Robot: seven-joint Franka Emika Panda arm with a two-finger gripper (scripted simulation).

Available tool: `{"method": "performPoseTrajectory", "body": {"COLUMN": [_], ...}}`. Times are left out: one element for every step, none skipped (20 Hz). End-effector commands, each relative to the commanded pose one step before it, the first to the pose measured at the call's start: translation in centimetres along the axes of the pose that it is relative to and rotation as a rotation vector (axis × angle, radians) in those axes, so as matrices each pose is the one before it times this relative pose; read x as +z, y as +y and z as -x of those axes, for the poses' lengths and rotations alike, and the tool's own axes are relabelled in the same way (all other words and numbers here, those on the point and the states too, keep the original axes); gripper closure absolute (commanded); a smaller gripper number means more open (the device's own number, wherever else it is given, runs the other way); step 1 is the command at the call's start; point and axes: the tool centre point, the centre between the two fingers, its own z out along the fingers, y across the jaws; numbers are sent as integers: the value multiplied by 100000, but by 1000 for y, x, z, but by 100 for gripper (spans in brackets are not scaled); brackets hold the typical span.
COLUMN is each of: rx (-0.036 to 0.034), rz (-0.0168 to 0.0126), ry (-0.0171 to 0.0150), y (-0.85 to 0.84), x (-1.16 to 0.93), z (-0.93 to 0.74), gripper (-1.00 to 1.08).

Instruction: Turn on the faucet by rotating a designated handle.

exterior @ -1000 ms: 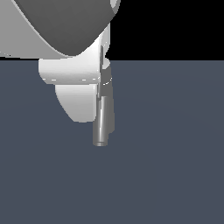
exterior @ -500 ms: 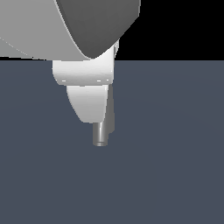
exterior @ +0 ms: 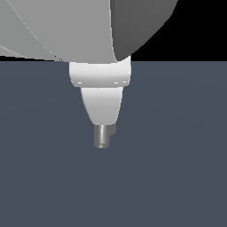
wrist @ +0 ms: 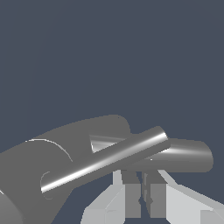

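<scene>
In the wrist view the faucet (wrist: 30, 175) is a grey body with a curved cap edge. A thick tubular spout (wrist: 188, 155) runs out from it. The handle (wrist: 105, 161), a slimmer shiny rod, crosses in front of the spout. My gripper (wrist: 142, 188) sits just behind the handle and spout. Its two grey fingers (wrist: 131, 197) are nearly together with nothing between them, and their tips are hidden by the spout. In the exterior view only a short grey stub of the faucet (exterior: 102, 135) shows below my white hand (exterior: 103, 104).
A flat dark blue-grey floor (exterior: 177, 168) lies all around the faucet. The bulky white and grey arm (exterior: 80, 31) fills the upper part of the exterior view and hides most of the fixture.
In the exterior view the arm has swung toward the right. It covers more of the grey faucet, so the visible stub is shorter than before.
</scene>
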Motion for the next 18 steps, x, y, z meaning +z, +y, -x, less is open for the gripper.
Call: {"method": "performPoseTrajectory", "body": {"rx": [3128, -3059, 95, 95, 95, 104, 95, 104, 95, 95, 104, 95, 95, 105, 96, 105, 96, 105], "rz": [794, -809, 27, 27, 27, 29, 27, 29, 27, 27, 29, 27, 27, 29, 27, 29, 27, 29], "ry": [1454, -1415, 46, 46, 46, 51, 46, 51, 46, 46, 50, 46, 46, 50, 46, 50, 45, 50], "y": [441, -389, -139, -139, -139, -139, -140, -140, -140, -141, -140, -141, -141, -141, -141, -141, -142, -141], "x": [119, -144, 3, 3, 3, 4, 3, 4, 3, 3, 4, 3, 3, 4, 3, 4, 3, 4], "z": [-1512, 1387, -231, -231, -232, -236, -232, -237, -232, -232, -237, -233, -233, -237, -233, -237, -233, -237], "gripper": [108, 108, 108, 108, 108, 108, 108, 108, 108, 108, 108, 108, 108, 108, 108, 108, 108, 108]}}
